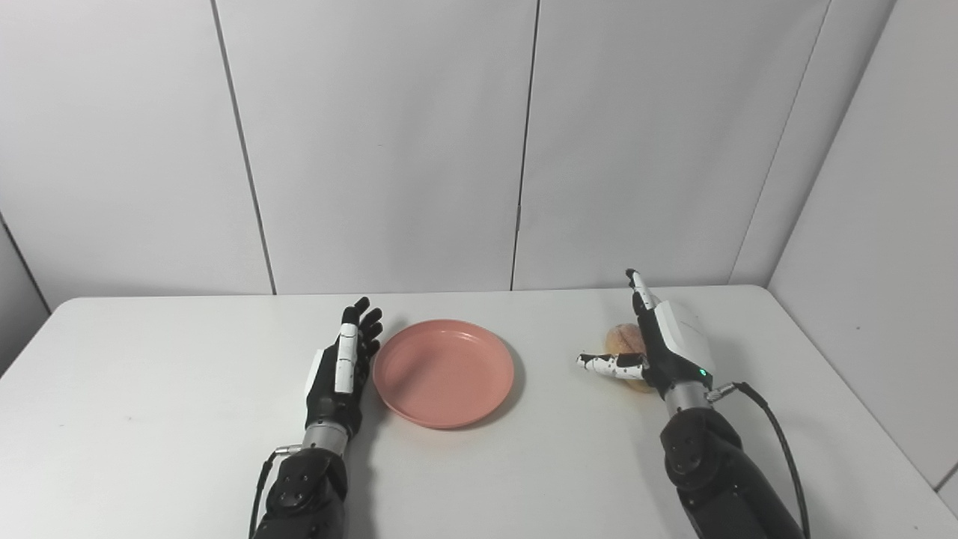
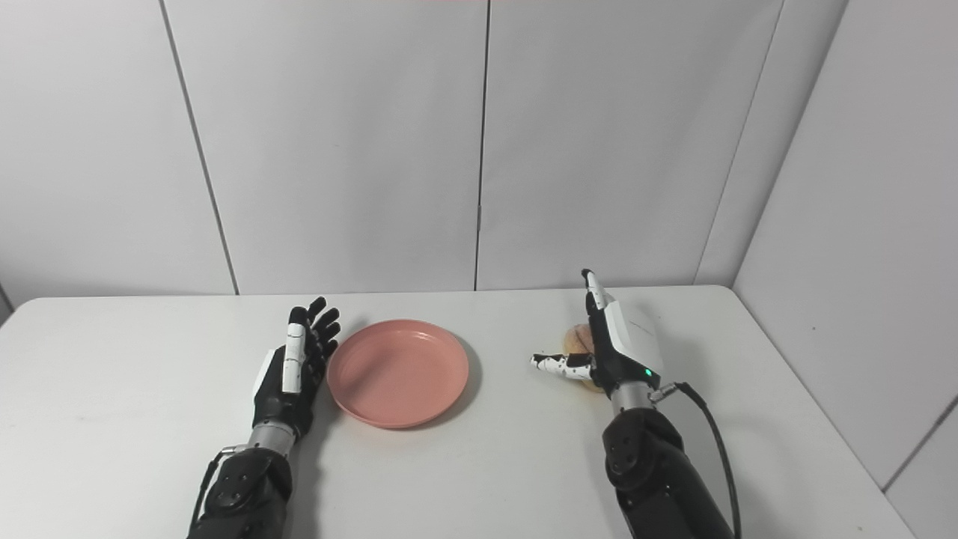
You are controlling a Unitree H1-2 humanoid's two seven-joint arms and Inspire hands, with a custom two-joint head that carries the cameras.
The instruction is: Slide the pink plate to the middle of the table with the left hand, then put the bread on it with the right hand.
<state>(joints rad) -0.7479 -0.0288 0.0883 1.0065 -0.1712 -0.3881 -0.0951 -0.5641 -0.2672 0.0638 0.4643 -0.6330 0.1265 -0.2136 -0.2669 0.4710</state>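
Observation:
The pink plate (image 1: 443,372) lies near the middle of the white table (image 1: 150,389). My left hand (image 1: 343,367) is open, fingers straight, edge-on right beside the plate's left rim. The bread (image 1: 623,340), a small tan roll, lies right of the plate, mostly hidden behind my right hand (image 1: 658,344). The right hand is open around the bread, fingers pointing up and thumb stretched left in front of it; it does not grip it.
The table's right edge (image 1: 846,389) runs close to the right arm. Grey wall panels (image 1: 374,150) stand behind the table's far edge. A black cable (image 1: 778,434) loops off the right wrist.

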